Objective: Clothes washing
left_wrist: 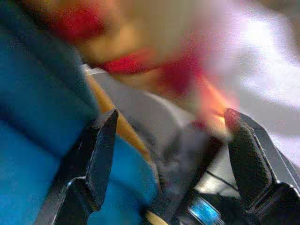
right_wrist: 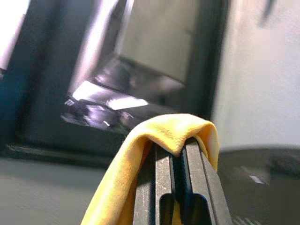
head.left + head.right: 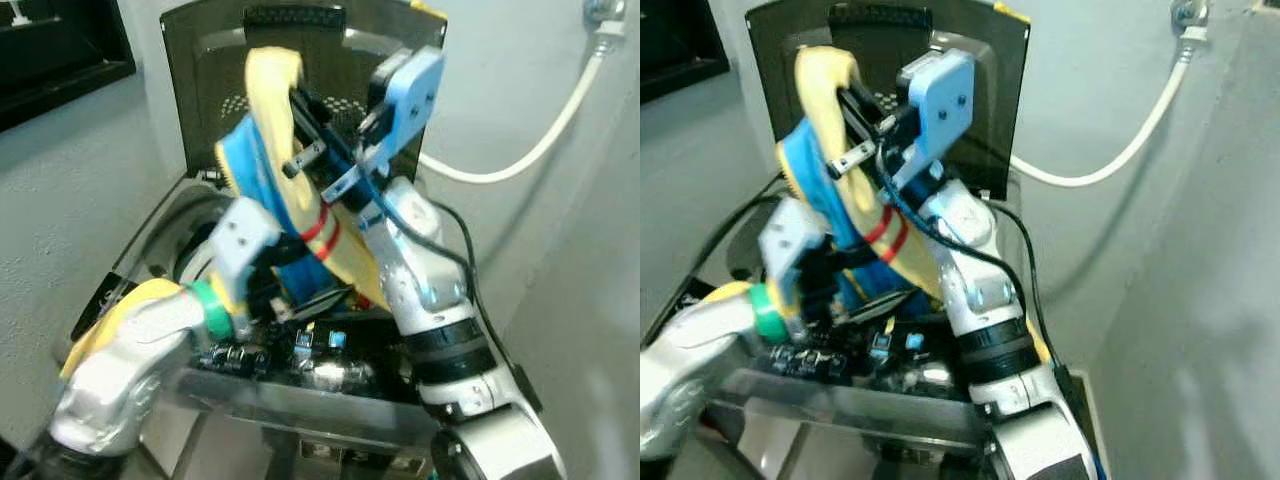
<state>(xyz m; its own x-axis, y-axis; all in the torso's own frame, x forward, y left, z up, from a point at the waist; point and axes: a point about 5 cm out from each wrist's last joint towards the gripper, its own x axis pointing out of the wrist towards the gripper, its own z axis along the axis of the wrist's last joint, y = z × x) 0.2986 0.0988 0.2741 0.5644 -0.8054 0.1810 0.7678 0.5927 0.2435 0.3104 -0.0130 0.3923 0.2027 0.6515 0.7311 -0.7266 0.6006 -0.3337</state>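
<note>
The right tool (image 3: 300,130) is raised high in front of the open lid (image 3: 200,70) of the washing machine (image 3: 300,395), and its two black fingers are pressed together on a fold of the yellow cloth (image 2: 164,133), which drapes over the fingertips in the right wrist view. From there the cloth hangs down as a long strip with a blue part (image 3: 255,185) and a red stripe (image 3: 318,228), and it passes between the two arms toward the opening of the machine. The left tool (image 1: 171,154) is lower, just beside the hanging cloth; its fingers stand wide apart with nothing between them, and the blue fabric lies close beside one finger (image 1: 96,161). The hanging cloth and the right arm stand in front of the drum opening, so most of it is hidden. A bit of yellow fabric (image 3: 120,310) also lies over the left forearm. Behind the machine is a pale wall (image 3: 90,180), and a white hose (image 3: 530,150) runs in a curve from a fitting (image 3: 603,15) high on the wall down to the back of the machine. A dark frame (image 3: 60,50) is on the wall at the upper left.
</note>
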